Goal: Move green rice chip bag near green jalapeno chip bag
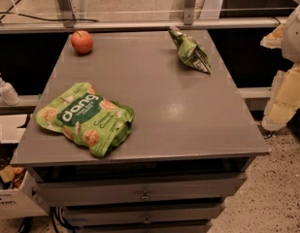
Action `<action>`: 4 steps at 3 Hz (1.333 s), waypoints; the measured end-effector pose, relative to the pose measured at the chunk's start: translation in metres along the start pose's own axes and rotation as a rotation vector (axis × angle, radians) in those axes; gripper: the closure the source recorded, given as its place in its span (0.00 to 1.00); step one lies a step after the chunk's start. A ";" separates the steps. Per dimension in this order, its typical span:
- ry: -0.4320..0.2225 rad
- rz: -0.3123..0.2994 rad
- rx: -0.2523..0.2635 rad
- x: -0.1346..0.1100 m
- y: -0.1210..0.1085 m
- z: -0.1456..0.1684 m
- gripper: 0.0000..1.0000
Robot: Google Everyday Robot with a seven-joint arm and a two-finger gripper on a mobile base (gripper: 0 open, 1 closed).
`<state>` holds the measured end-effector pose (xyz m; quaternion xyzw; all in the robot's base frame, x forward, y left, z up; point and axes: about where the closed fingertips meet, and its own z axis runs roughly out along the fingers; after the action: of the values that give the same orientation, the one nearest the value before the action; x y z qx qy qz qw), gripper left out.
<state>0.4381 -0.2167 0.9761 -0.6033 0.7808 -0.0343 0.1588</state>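
The hand (pixel 284 98) is cut off at the right edge.

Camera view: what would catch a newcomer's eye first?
The big green rice chip bag lies at the grey table's front left, far from the small green jalapeno chip bag at the back right. An orange-red apple sits at the back left, and the pale claw hangs beyond the table's right edge.

Red apple (pixel 82 41) at far-left of grey table (pixel 159 106); pump bottle (pixel 6 90) on ledge left; drawers (pixel 144 194) below.
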 end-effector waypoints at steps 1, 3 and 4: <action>0.000 0.000 0.000 0.000 0.000 0.000 0.00; -0.154 -0.004 -0.018 -0.031 0.025 0.019 0.00; -0.310 0.013 -0.056 -0.062 0.042 0.047 0.00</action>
<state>0.4268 -0.1396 0.9344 -0.6004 0.7515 0.0819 0.2609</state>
